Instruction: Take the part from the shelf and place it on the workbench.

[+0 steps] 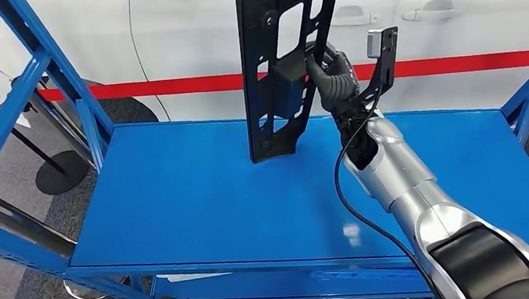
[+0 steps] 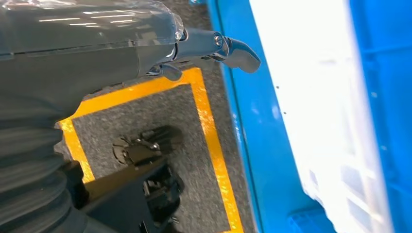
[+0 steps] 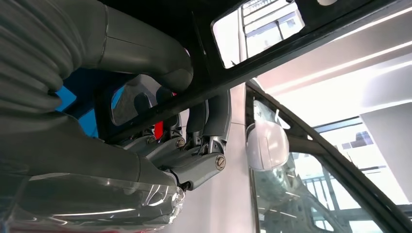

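right hand (image 1: 328,70): fingers clamped on the flat black plastic panel with cutouts (image 1: 284,60), held upright
panel: lower end just over the blue metal surface (image 1: 200,199)
left hand (image 2: 214,46): can't tell, hanging beside surface

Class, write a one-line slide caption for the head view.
Right hand grips a flat black slotted plastic part upright above the blue metal workbench.

The counter (image 1: 200,199) is a flat blue metal top on a blue frame. It stands on grey carpet floor (image 2: 160,121), which has a yellow line (image 2: 209,126) marked beside it.
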